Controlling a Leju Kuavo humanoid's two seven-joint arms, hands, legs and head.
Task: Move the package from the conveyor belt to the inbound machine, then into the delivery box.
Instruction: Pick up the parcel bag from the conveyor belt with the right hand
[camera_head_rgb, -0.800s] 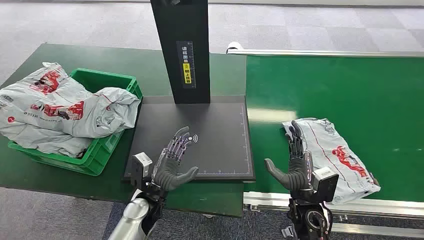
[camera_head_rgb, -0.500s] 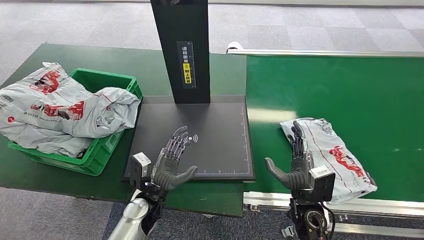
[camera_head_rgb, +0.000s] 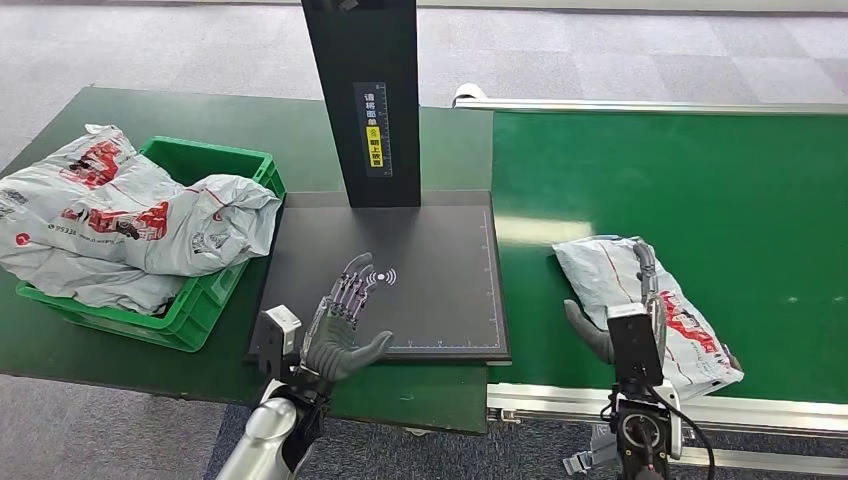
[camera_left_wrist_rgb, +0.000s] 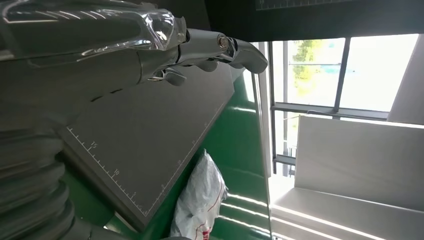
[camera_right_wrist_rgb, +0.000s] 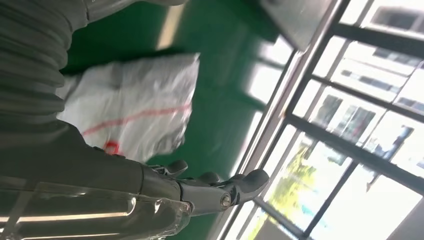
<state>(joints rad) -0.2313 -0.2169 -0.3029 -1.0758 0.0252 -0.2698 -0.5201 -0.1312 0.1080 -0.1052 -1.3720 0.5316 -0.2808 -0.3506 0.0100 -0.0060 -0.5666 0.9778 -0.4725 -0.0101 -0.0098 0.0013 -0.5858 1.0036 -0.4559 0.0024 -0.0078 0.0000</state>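
Our right hand (camera_head_rgb: 628, 320) spread wide over the package (camera_head_rgb: 650, 310) on the belt (camera_head_rgb: 700, 180), our left hand (camera_head_rgb: 340, 320) wide above the scanner pad (camera_head_rgb: 420, 250), full green bin (camera_head_rgb: 215, 160) far left.

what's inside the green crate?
The green crate holds grey mailer bags with red print, heaped above the rim and spilling over its left side. They cover the crate's floor, so anything beneath is hidden.

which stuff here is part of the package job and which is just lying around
Part of the job:
- package on the conveyor belt
- right hand over that package
- inbound machine, its dark plate bare
- green delivery box

Lying about:
- bags already heaped in the box
- left hand, fingers spread, holding nothing
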